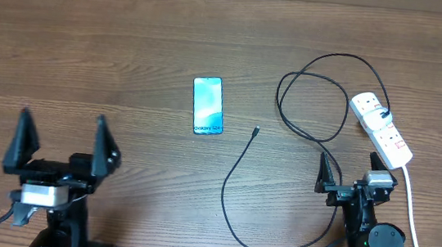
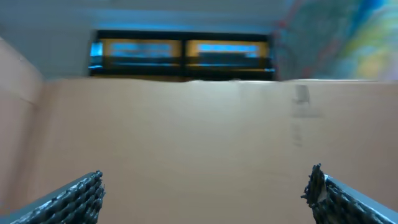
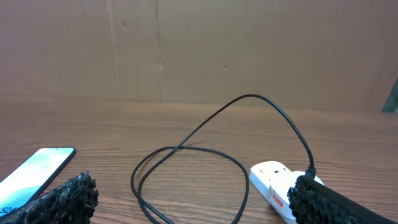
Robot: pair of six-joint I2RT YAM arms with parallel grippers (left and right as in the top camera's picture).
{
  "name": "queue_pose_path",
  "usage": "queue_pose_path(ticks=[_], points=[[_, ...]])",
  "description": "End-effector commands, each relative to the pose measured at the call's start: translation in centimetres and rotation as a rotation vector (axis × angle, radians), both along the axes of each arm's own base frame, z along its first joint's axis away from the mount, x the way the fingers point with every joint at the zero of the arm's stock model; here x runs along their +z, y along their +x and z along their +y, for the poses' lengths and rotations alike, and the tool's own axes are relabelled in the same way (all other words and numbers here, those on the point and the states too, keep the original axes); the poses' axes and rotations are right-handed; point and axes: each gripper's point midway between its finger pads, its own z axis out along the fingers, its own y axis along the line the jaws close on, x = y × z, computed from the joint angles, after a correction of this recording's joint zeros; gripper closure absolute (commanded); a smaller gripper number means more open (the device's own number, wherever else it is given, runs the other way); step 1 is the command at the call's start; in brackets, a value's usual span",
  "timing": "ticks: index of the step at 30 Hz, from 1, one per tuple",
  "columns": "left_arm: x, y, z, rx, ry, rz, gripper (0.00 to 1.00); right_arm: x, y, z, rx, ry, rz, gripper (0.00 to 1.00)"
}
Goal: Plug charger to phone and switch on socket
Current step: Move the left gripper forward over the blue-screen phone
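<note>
Wood-grain table (image 1: pixel 88 52), brown cardboard wall (image 3: pixel 186 50) along its far edge. The phone (image 1: pixel 208 106) lies flat, face up, near mid-table, long axis running away from the arms. Its screen is bright blue-cyan, and a line of small dark print at the near end looks like "Galaxy S24", only just legible from overhead. In the right wrist view the phone (image 3: pixel 34 171) shows at lower left, its print cut off by the frame. The socket (image 1: pixel 381 129), a white strip, lies at an angle on the right side. It has red marks beside the outlets, too small to read, and a red label on the socket (image 3: pixel 277 183) seen from the wrist is also unreadable. A thick white cord (image 1: pixel 412 211) runs from it toward the near edge. The charger (image 1: pixel 225 188) loops loosely beside the socket, then sweeps a wide arc toward the near edge. Its connector tip (image 1: pixel 256 130) lies on bare wood just right of the phone, not touching it. The other end reaches a dark plug on the socket's top. The left gripper (image 1: pixel 62 144) is near the front left corner, jaws spread wide, holding nothing, with broad bare table ahead. The left wrist view is blurred, showing mostly cardboard. The right gripper (image 1: pixel 353 174) is just short of the socket, jaws wide apart and empty, the cable arc passing close by.
</note>
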Motion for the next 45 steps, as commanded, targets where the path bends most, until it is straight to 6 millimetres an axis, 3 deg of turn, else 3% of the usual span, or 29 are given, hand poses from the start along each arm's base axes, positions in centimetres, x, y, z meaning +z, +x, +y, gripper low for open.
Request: queue_pose_path(ticks=[1, 3, 6, 9, 11, 13, 17, 20, 23, 25, 28, 37, 40, 41, 45], points=[[1.2, -2.6, -5.9, -0.284, 0.213, -0.084, 0.00, -0.1, 0.0, -0.1, -0.003, 0.002, -0.005, 0.00], [2.6, -4.1, -6.9, -0.368, 0.224, -0.120, 0.00, -0.1, 0.0, -0.1, -0.003, 0.002, -0.005, 0.00], [4.8, -4.0, -7.0, -0.410, 0.178, -0.062, 0.00, -0.1, 0.0, -0.1, -0.003, 0.003, -0.005, 0.00], [6.8, -1.8, -7.1, -0.434, 0.141, 0.117, 0.00, -0.1, 0.0, -0.1, -0.003, 0.003, -0.005, 0.00], [7.5, 0.7, -7.3, -0.445, 0.124, 0.311, 0.00, -0.1, 0.0, -0.1, -0.003, 0.002, -0.005, 0.00], [7.2, 3.5, -7.4, -0.467, 0.080, 0.553, 0.00, -0.1, 0.0, -0.1, -0.003, 0.003, -0.005, 0.00], [5.2, 7.3, -8.7, -0.570, 0.038, 0.940, 0.00, -0.1, 0.0, -0.1, -0.003, 0.002, -0.005, 0.00], [4.5, 8.2, -11.3, -0.784, 0.008, 1.116, 0.00, -0.1, 0.0, -0.1, -0.003, 0.003, -0.005, 0.00], [3.8, 10.4, -12.4, -0.894, -0.008, 1.178, 0.00, -0.1, 0.0, -0.1, -0.003, 0.002, -0.005, 0.00], [1.9, 12.6, -12.1, -0.844, -0.092, 1.272, 0.00, -0.1, 0.0, -0.1, -0.003, 0.003, -0.005, 0.00], [-3.0, 15.1, -11.1, -0.619, -0.226, 1.475, 0.00, -0.1, 0.0, -0.1, -0.003, 0.003, -0.005, 0.00], [-14.2, 16.2, -10.9, -0.041, -0.168, 1.912, 0.00, -0.1, 0.0, -0.1, -0.003, 0.003, -0.005, 0.00], [-15.8, 17.9, -11.7, -0.028, -0.155, 1.917, 0.00, -0.1, 0.0, -0.1, -0.003, 0.003, -0.005, 0.00], [-16.6, 18.7, -13.0, -0.082, -0.164, 1.925, 0.00, -0.1, 0.0, -0.1, -0.003, 0.002, -0.005, 0.00], [-18.1, 19.1, -15.6, -0.220, -0.190, 1.987, 0.01, -0.1, 0.0, -0.1, -0.003, 0.002, -0.005, 0.00]])
